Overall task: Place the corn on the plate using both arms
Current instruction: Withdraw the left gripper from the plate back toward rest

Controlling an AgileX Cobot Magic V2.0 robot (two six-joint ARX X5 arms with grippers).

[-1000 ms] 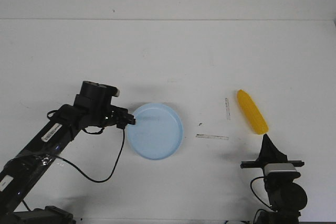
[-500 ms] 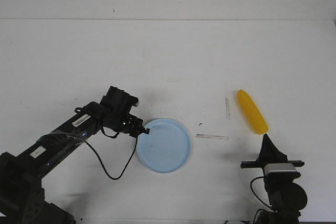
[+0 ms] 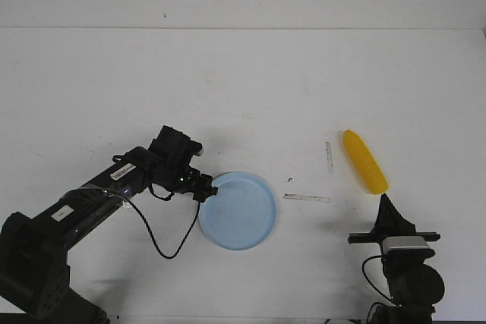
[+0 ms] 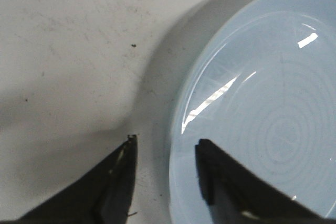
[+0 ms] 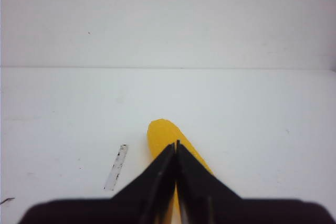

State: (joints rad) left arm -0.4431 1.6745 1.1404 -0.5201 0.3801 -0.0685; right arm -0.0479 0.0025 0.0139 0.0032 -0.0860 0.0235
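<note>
Over on the left side of the table, the left gripper (image 3: 203, 192) has its fingers spread a bit and straddling the left rim of the plate (image 3: 243, 218), one finger over the plate and one over the bare tabletop; whether they actually touch the rim can't be told from the wrist view. The corn (image 3: 364, 161) sits well to the right, apart from the plate, lying flat with its fat end toward the far side. The right gripper (image 3: 389, 206) is parked just near of the cob's tapered end, fingers pressed together and holding nothing. Risk-wise: the plate looks like smooth glossy plastic with a low rim, so a shallow pinch could slip off or tip it up instead of dragging it. The corn is a smooth, tapered, toy-like cob, and pointed fingers closing on it off-centre could probably squirt it sideways or roll it. Two thin pale strips (image 3: 307, 198) lie between plate and corn and could snag a sliding plate.
</note>
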